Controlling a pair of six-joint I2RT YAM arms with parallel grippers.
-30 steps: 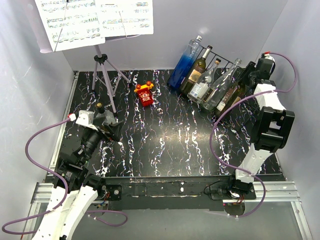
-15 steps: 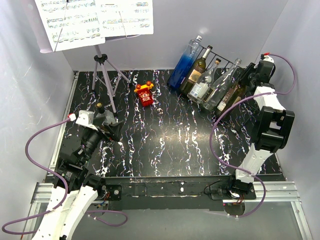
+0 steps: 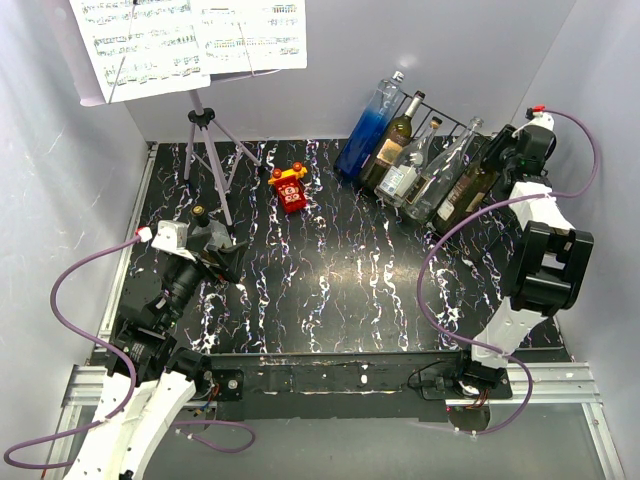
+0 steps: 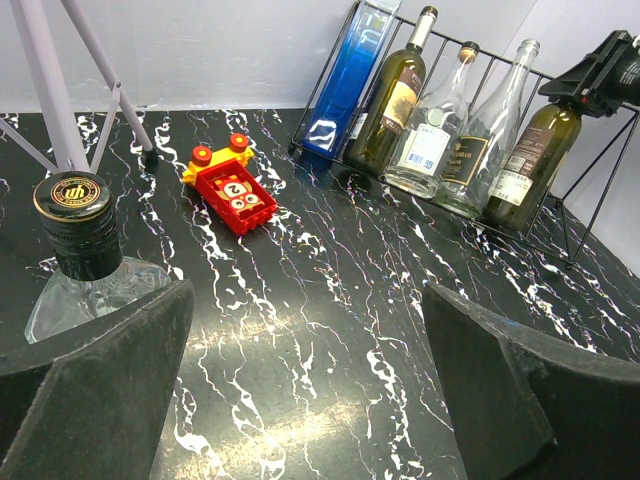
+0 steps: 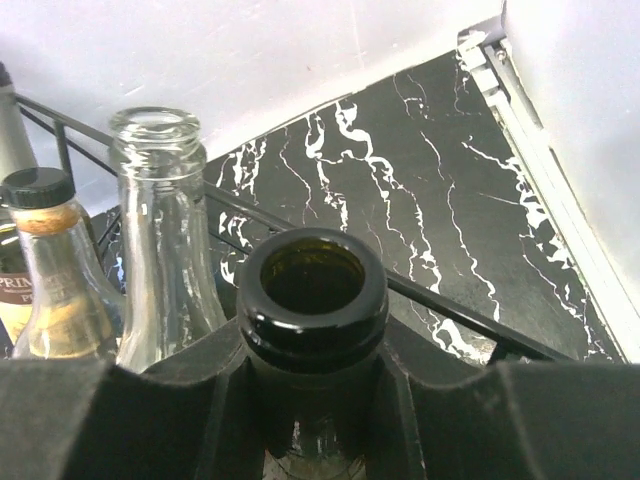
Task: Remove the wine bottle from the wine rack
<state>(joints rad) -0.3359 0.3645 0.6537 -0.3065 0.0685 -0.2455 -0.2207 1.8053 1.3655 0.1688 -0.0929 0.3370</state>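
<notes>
Over at the far right end of the wine rack point(image 3: 440, 115), my right claw point(image 3: 503, 152) is closed on the neck of the wine bottle point(image 5: 313, 325), just under the lip. From the wrist cam the fingers point(image 5: 200, 400) sit tight against the glass on both sides with no gap I can spot, so I'd call the grab done.

The bottle itself hasn't gone anywhere though. It's the dark green, uncorked one in the last slot, leaning against the slanted back with its base down on the frame. Right beside it is a clear glass bottle point(image 5: 160, 200), close enough that the necks nearly line up, then a capped one point(image 5: 40, 230), another dark one and a tall blue bottle point(image 3: 368, 128) further along.

So I reckon I'm at the lift-out step. Next move wants a pull up and back along the bottle's own lean, keeping it straight so it doesn't knock the clear neighbour or snag a divider rod point(image 5: 450, 305). A neck grip on a heavy-looking bottle might swing too, so slow is the way.

My left claw point(image 4: 308, 295) is parked high over the table point(image 3: 350, 270), wide open and holding nothing, with a black-capped bottle point(image 4: 80, 225) just beside one finger.
</notes>
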